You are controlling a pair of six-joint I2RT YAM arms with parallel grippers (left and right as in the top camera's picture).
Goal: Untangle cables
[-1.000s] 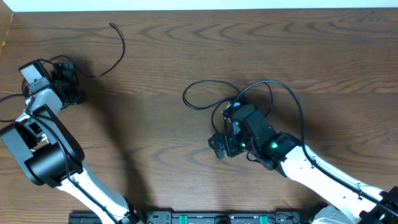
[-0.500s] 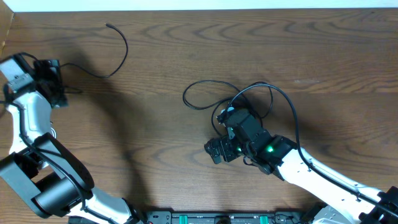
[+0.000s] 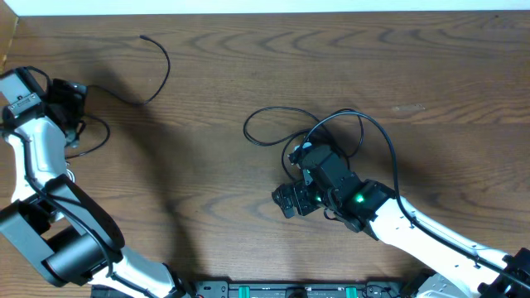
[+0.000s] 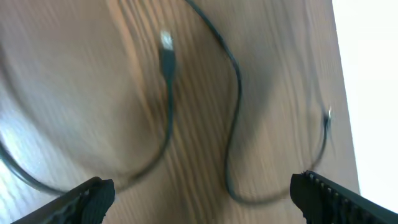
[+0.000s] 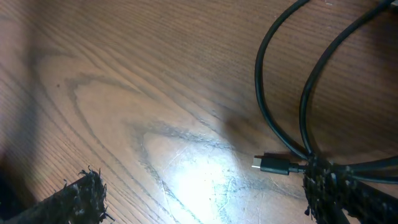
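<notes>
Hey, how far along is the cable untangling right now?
Done: one black cable lies on its own at far left, beside the left gripper. In hand: nothing; both that and the right gripper are open and empty. Left: the black loops by the right gripper overlap.

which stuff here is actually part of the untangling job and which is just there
Part of the job:
- black cable on the left
- looped black cable in the middle

Just there:
- table
- black bar with green lights
</notes>
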